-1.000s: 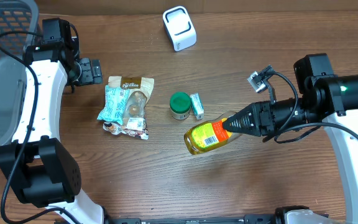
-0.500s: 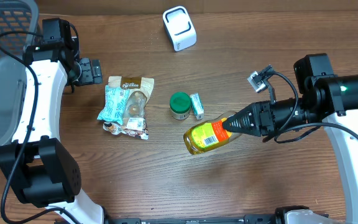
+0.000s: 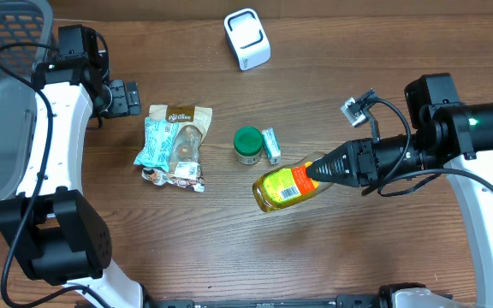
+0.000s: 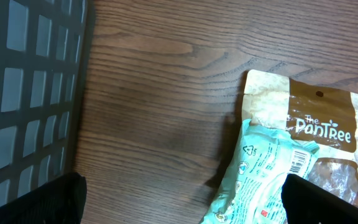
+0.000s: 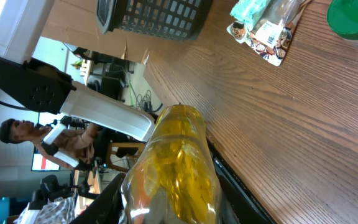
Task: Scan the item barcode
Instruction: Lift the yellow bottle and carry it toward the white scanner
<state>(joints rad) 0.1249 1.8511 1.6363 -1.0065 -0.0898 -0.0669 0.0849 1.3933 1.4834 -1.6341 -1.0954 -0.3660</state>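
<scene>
Overhead: right claw clamped on the narrow end of a yellow bottle, barcode label up, near a green-lidded jar and well apart from the white scanner; left claw spread wide, empty, near the snack bags. Left wrist: bags on the worktop, basket at left. Right wrist: bottle fills the gap between the dark fingers.

A yellow bottle looms close over the wooden worktop.
Beyond it lie snack packets, a green lid and a black basket.
</scene>
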